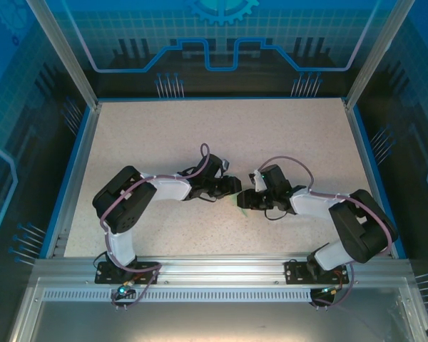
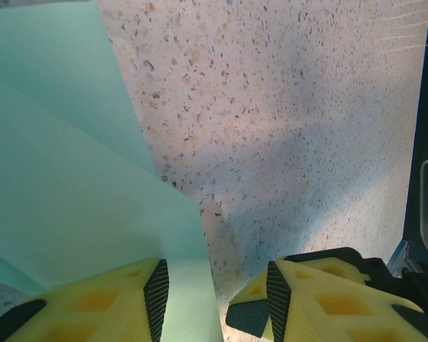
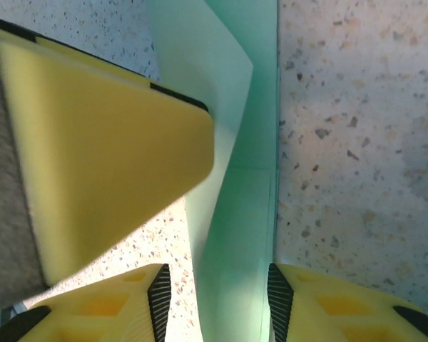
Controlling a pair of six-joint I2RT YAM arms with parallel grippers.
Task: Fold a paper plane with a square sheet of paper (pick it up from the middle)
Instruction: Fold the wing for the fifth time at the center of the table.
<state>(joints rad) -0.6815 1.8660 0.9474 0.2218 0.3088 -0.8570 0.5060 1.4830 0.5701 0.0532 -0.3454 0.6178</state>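
Observation:
The pale mint-green sheet of paper is folded into overlapping layers on the speckled table. Both grippers meet over it at mid-table, where just a sliver of the paper shows between them and its overall shape is hidden. My left gripper is open. A strip of paper lies against its left pad, and its right pad is clear of the paper. My right gripper is open around an upright fold of paper that rests against its right pad. The left gripper's yellow finger sits close by.
The speckled table stretches away behind the grippers, inside a blue rim. An aluminium rail carries both arm bases along the near edge. Metal frame posts rise at the back corners.

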